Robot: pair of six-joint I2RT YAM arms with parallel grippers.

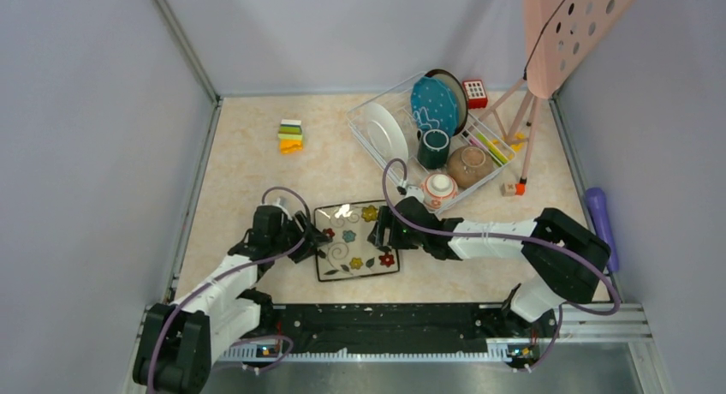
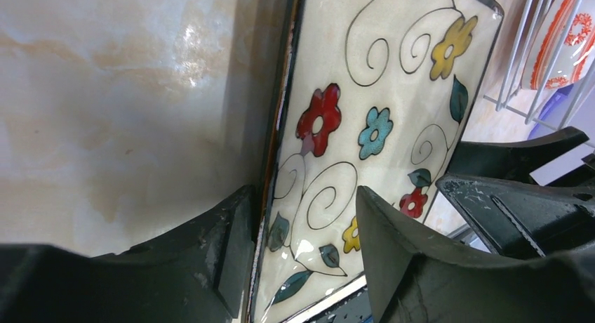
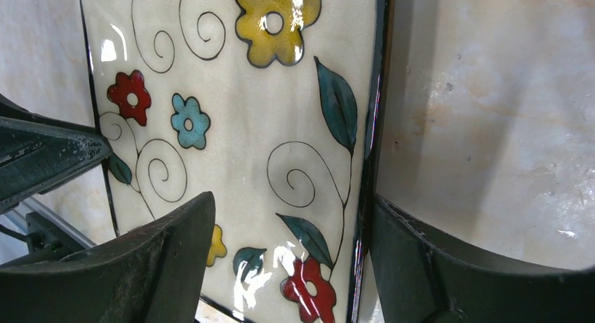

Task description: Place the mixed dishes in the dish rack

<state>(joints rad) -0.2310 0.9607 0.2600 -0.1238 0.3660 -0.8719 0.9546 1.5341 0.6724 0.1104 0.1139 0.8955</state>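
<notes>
The square floral plate (image 1: 355,240) lies flat on the table between my two grippers. My left gripper (image 1: 312,238) is open and straddles its left rim, one finger on the table side and one over the plate face (image 2: 379,91). My right gripper (image 1: 381,233) is open and straddles the right rim (image 3: 238,91) in the same way. The white wire dish rack (image 1: 360,124) stands at the back right. It holds a white plate (image 1: 385,133), the blue dotted plate (image 1: 434,103), the teal mug (image 1: 433,148), the brown bowl (image 1: 469,165) and a white red-marked dish (image 1: 439,188).
A stack of coloured blocks (image 1: 290,137) sits at the back left. A red toy cube (image 1: 475,92) and a pink perforated stand (image 1: 565,34) with thin legs are behind and right of the rack. A purple object (image 1: 599,210) lies by the right wall.
</notes>
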